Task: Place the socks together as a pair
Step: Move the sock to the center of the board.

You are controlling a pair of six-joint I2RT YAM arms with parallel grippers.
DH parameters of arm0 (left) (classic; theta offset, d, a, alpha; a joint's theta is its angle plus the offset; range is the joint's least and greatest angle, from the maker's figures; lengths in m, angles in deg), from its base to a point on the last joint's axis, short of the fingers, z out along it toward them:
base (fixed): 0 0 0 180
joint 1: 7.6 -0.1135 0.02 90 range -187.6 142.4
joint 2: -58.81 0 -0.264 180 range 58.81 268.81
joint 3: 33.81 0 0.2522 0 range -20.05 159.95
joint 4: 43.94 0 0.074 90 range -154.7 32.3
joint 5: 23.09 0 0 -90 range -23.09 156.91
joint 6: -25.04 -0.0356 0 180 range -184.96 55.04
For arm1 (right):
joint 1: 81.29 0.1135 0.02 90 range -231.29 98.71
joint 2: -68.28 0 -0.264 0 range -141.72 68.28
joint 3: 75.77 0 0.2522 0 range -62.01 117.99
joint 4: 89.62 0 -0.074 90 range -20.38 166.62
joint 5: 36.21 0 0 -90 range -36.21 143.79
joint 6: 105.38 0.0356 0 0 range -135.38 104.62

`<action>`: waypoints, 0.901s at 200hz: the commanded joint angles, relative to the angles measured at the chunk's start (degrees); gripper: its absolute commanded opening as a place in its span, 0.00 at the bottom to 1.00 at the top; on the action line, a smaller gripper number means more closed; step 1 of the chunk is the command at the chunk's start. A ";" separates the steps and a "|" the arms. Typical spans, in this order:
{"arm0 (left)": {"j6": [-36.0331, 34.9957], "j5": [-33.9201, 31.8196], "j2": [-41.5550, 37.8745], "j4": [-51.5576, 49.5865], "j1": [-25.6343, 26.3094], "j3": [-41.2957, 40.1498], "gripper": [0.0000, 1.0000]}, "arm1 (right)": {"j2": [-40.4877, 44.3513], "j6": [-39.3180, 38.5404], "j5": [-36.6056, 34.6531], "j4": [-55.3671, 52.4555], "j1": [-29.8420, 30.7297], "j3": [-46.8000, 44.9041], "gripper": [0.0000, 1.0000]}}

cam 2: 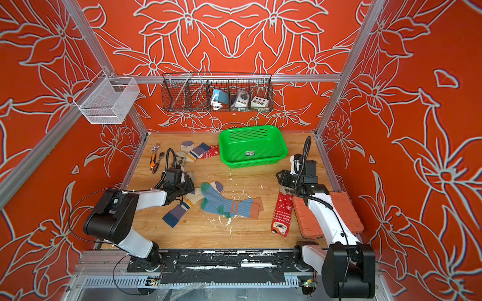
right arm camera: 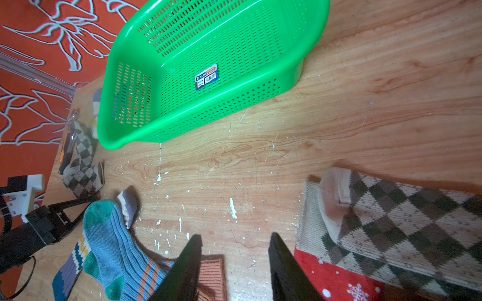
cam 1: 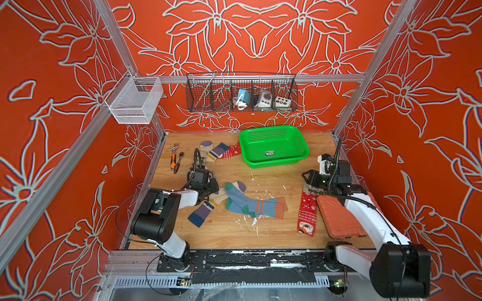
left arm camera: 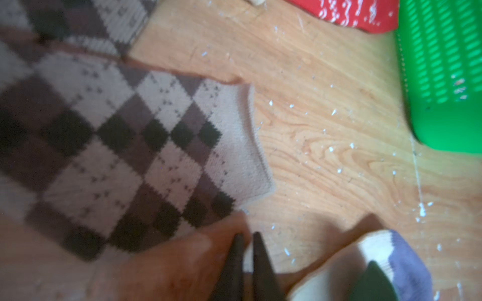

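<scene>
My left gripper (left arm camera: 247, 235), at 9 o'clock of the table (cam 1: 234, 234), has its jaws together beside an argyle sock (left arm camera: 125, 146); blur hides whether the cream sock (left arm camera: 333, 268) is pinched. My right gripper (right arm camera: 234, 237), at 3 o'clock, stands half apart, empty, beside a second argyle sock (right arm camera: 404, 226).

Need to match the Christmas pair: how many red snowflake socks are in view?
2. One red snowflake sock lies beside the orange mat, its upper end under an argyle sock. The second red sock lies at the back beside the green basket. More may be hidden.
</scene>
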 commanded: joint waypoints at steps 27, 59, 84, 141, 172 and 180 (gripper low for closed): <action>-0.49 -1.83 -4.72 -7.22 0.46 -2.82 0.35 | -0.13 0.94 2.54 1.35 -0.18 0.34 0.44; -0.57 -4.97 -8.50 -10.40 1.90 -2.74 0.54 | 0.50 1.12 2.87 1.43 0.32 0.28 0.44; -0.23 -5.26 -9.71 -11.29 3.12 -3.12 0.54 | 0.23 0.75 2.78 0.83 0.98 1.01 0.44; 0.87 -4.34 -6.49 -9.47 5.62 -2.93 0.37 | 1.59 0.73 3.21 0.67 1.52 0.17 0.44; 1.17 -5.28 -6.40 -9.76 5.73 -2.73 0.00 | 1.79 0.86 3.43 0.73 1.58 -0.01 0.44; 1.16 -6.11 -6.91 -10.18 5.73 -2.60 0.00 | 1.72 0.86 3.52 0.75 1.58 0.03 0.44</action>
